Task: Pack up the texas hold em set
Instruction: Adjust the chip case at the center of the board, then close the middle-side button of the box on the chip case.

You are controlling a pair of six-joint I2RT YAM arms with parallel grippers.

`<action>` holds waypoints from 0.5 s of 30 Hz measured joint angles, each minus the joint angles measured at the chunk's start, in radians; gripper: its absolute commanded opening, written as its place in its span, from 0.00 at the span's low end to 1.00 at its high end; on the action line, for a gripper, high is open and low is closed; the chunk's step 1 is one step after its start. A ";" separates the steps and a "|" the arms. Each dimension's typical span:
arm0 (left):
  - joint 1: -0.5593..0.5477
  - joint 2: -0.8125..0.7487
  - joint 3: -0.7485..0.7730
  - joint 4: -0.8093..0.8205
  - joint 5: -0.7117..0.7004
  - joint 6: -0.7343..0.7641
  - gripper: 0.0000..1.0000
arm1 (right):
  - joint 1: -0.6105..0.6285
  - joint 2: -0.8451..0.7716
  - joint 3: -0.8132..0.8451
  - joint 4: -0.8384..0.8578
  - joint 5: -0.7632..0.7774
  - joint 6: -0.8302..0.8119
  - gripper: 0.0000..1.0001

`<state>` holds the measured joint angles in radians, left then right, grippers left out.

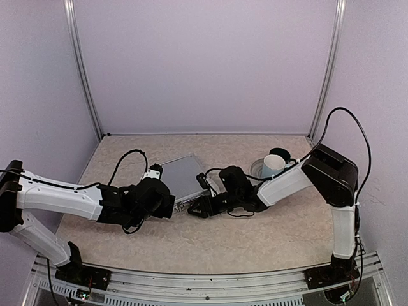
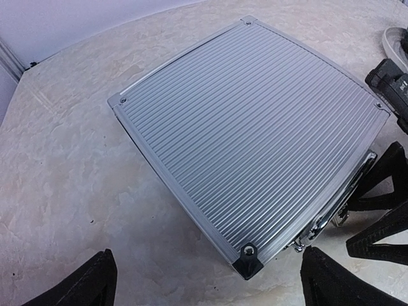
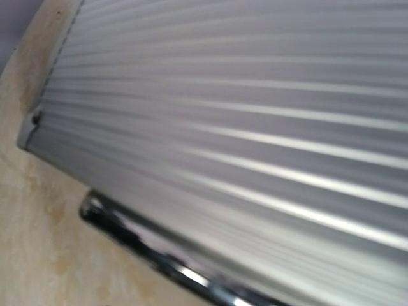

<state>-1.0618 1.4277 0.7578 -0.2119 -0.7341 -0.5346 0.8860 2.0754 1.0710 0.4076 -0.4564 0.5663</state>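
Note:
The texas hold em set shows only as a closed silver ribbed briefcase [image 1: 182, 175] [image 2: 255, 134] lying flat on the table; its contents are hidden. My left gripper [image 1: 169, 204] [image 2: 209, 256] hovers open over the case's near black corner, its fingers wide apart with nothing between them. My right gripper [image 1: 199, 209] sits low at the case's front edge, by the chrome handle [image 2: 335, 213]. Its two black fingers [image 2: 382, 175] stand apart, pointing at that edge. In the right wrist view the ribbed case [image 3: 242, 127] fills the frame, blurred, above the chrome handle [image 3: 127, 236]; that gripper's own fingers do not show there.
A grey-blue cup [image 1: 273, 166] on a round grey saucer [image 1: 256, 169] stands right of the case, behind the right forearm. Pale walls close in the table at the back and both sides.

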 measured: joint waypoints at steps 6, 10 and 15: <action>0.000 0.000 0.000 -0.001 -0.007 0.000 0.99 | 0.001 0.019 0.002 0.047 -0.035 0.033 0.61; 0.000 0.000 0.000 -0.002 -0.008 0.000 0.99 | 0.001 0.023 -0.001 0.063 -0.042 0.050 0.60; 0.000 0.000 0.000 -0.002 -0.008 0.000 0.99 | 0.001 0.023 -0.010 0.080 -0.060 0.072 0.58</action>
<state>-1.0618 1.4277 0.7578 -0.2142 -0.7418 -0.5346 0.8871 2.0983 1.0611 0.4881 -0.5163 0.6380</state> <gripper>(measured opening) 0.989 0.591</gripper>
